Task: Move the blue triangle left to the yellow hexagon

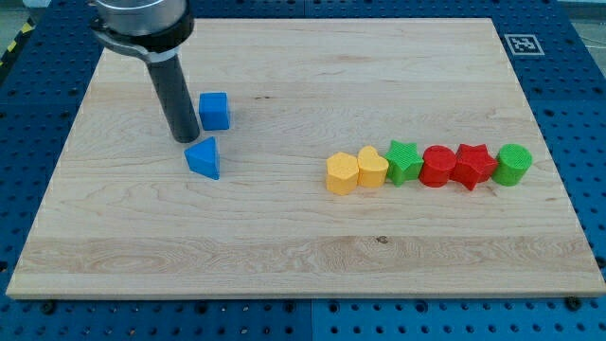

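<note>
The blue triangle (204,157) lies on the wooden board (303,246) at the view's left centre. The yellow hexagon (342,174) sits right of centre, at the left end of a row of blocks, well apart from the triangle. My tip (187,139) stands just above and to the left of the blue triangle, touching or nearly touching its top corner. A blue cube (215,111) sits just to the right of the rod, above the triangle.
Right of the yellow hexagon runs a touching row: a yellow heart (373,167), a green star (404,161), a red round block (437,166), a red star (472,166) and a green round block (514,164). A blue pegboard (38,57) surrounds the board.
</note>
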{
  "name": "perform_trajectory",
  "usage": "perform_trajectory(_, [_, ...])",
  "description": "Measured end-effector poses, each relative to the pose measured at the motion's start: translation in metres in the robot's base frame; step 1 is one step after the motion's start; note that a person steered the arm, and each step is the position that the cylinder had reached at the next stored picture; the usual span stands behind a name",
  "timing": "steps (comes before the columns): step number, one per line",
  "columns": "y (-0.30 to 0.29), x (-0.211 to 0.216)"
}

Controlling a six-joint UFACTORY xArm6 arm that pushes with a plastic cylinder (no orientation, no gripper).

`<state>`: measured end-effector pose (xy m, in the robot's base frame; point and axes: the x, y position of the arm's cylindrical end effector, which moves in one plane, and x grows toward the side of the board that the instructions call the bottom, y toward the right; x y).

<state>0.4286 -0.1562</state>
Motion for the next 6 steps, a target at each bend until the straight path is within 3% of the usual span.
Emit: perform_trajectory(6, [0.025,0.022])
